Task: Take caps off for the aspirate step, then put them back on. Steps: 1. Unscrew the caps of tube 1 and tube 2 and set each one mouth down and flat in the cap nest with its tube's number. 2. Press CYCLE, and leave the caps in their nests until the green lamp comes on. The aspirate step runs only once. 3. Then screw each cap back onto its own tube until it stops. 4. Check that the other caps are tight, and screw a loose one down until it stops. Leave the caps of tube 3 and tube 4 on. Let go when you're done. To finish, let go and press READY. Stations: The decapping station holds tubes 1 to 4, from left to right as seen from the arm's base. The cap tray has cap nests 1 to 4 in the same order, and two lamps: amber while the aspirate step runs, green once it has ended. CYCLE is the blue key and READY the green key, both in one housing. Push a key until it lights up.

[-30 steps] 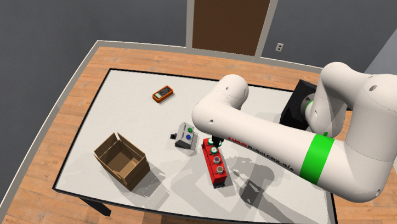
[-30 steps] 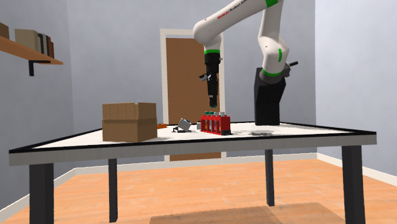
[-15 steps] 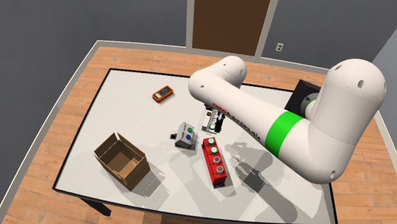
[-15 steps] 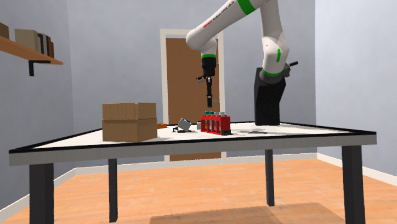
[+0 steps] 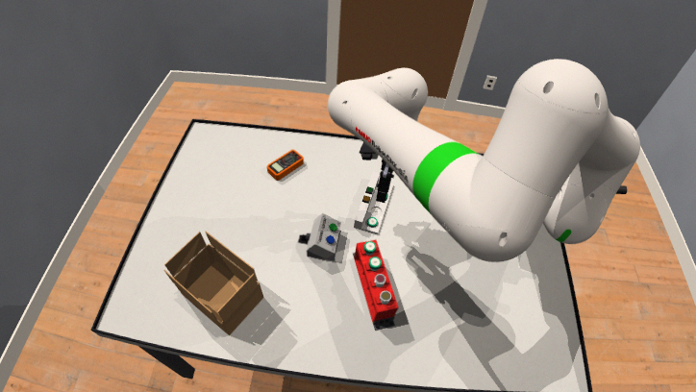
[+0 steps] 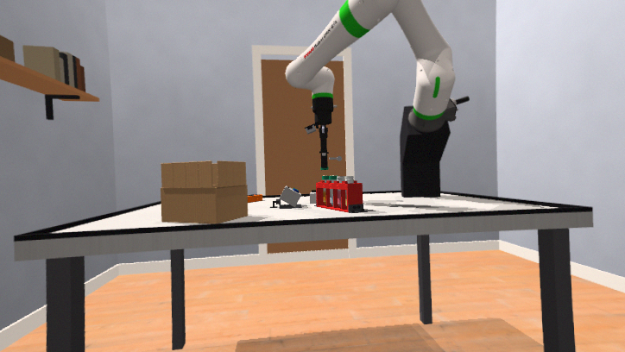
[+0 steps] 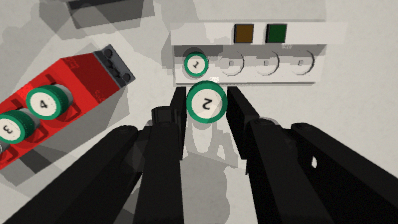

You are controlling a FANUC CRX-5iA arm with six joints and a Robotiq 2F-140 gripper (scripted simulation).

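We see cap 2, green-rimmed and white-faced, gripped above the table's middle, just short of the cap tray, where cap 1 sits nested.

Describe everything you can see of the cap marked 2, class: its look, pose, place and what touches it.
The cap marked 2 is round, with a green rim and a white top face bearing a black 2. It looks like plastic. It sits clamped between the black fingers of the gripper, number side facing the wrist camera, held in the air above the table. It hangs just short of the cap tray, near nest 1, where the cap marked 1 already lies.
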